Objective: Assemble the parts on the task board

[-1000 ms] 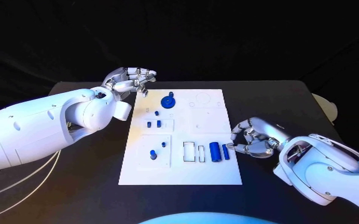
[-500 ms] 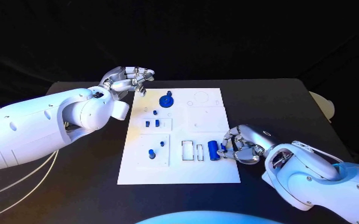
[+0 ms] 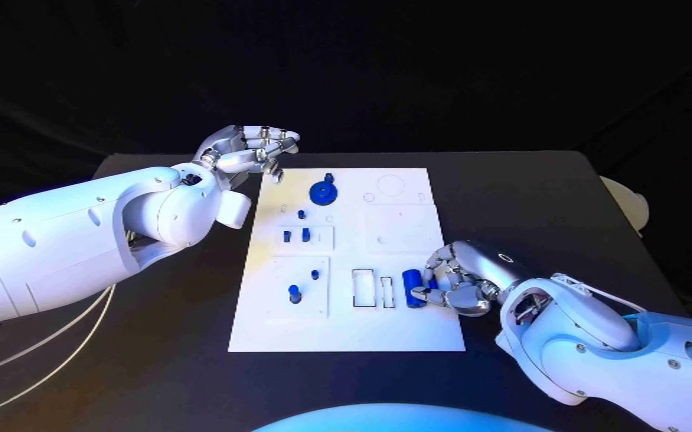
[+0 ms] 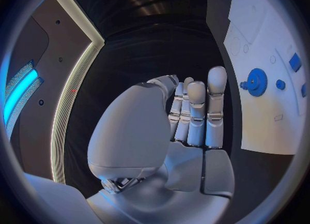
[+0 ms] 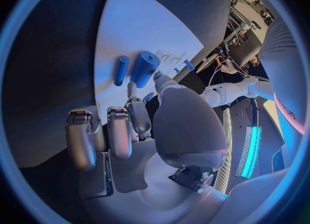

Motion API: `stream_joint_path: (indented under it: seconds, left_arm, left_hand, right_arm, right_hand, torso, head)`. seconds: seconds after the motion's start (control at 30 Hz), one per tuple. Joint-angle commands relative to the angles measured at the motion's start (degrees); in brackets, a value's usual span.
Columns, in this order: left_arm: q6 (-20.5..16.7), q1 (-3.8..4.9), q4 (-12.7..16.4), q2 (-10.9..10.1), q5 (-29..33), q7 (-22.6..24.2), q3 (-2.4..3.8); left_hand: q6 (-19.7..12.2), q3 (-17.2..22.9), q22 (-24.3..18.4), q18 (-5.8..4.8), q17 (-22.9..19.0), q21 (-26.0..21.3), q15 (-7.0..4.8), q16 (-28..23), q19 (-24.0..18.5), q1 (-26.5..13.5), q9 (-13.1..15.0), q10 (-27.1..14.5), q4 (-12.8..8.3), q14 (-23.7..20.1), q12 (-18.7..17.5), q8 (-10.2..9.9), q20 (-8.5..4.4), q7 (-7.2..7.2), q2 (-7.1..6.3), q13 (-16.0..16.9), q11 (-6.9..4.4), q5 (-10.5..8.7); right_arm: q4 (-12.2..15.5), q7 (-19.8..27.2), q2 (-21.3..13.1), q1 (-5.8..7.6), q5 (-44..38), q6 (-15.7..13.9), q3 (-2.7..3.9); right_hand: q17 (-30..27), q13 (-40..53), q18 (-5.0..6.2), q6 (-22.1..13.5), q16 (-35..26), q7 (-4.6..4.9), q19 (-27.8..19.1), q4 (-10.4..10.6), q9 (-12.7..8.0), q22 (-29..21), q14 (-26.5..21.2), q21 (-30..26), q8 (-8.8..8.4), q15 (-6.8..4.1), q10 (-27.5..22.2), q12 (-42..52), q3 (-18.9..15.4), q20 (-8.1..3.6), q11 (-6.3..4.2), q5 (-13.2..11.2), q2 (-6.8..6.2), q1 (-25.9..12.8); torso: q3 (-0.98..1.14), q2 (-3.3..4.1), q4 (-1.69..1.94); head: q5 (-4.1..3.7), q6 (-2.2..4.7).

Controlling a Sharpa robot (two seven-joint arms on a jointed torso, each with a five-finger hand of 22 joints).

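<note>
White rectangular task board sits mid-table, long axis 12–6 in the head view. Two blue cylindrical parts lie side by side near its 4 o'clock edge: a thick blue cylinder and a thinner blue peg just beside it, long axes both roughly 12–6, parallel to the board's long side. Right wrist view shows the same pair, thick cylinder and thin peg, lying flat on the board just ahead of the fingertips.

Right hand is at the board's 4 o'clock edge, thumb and a fingertip on either side of the thick cylinder. Contact or grasp: cannot tell.

Rest of board: blue gear-shaped disc at 12 o'clock, small blue pegs in the left-centre recess, two more small blue pieces in the lower-left recess, two white slots at 9 o'clock of the thick cylinder.

Left hand hovers off the board's 11 o'clock corner, fingers curled in, nothing in them. Left wrist view: fingers together, gear disc beyond them.

Black table under everything.
</note>
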Motion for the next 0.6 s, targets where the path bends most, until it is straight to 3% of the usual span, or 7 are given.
stream_joint_path:
  seconds: [0.03,0.6]
  left_arm:
    - [1.09,0.03,0.14,0.04,0.29,0.23,0.04]
    - [1.54,0.04,0.25,-0.02,0.29,-0.05,0.04]
  left_hand:
    - [-0.11,0.36,0.00,0.49,-0.06,-0.33,-0.11,-0.09,-0.31,-0.45,0.05,-0.35,0.07,-0.41,0.29,0.09,0.16,0.04,0.02,0.05,-0.05,0.15]
    - [-0.11,0.36,0.00,0.49,-0.06,-0.33,-0.11,-0.09,-0.31,-0.45,0.05,-0.35,0.07,-0.41,0.29,0.09,0.16,0.04,0.02,0.05,-0.05,0.15]
  right_arm:
    - [-0.35,-1.09,0.64,-0.21,-1.43,0.77,-0.01]
    - [-2.54,-2.52,3.16,-1.04,-3.05,3.90,-0.01]
  right_hand:
    - [6.24,0.13,-0.70,0.33,0.23,-0.07,5.71,-0.03,-0.06,14.92,4.43,0.20,-0.27,0.03,-0.19,0.28,-0.50,0.10,0.16,0.26,0.18,-0.68]
    - [6.29,0.05,-0.70,0.54,0.25,-0.12,5.71,-0.05,-0.06,14.93,4.43,0.20,-0.22,0.01,-0.30,0.15,-1.06,0.10,0.13,0.44,0.34,-1.10]
  torso:
    - [0.01,0.05,0.02]
    - [0.01,0.04,0.02]
  head:
    - [0.09,-0.02]
    - [0.52,-0.23]
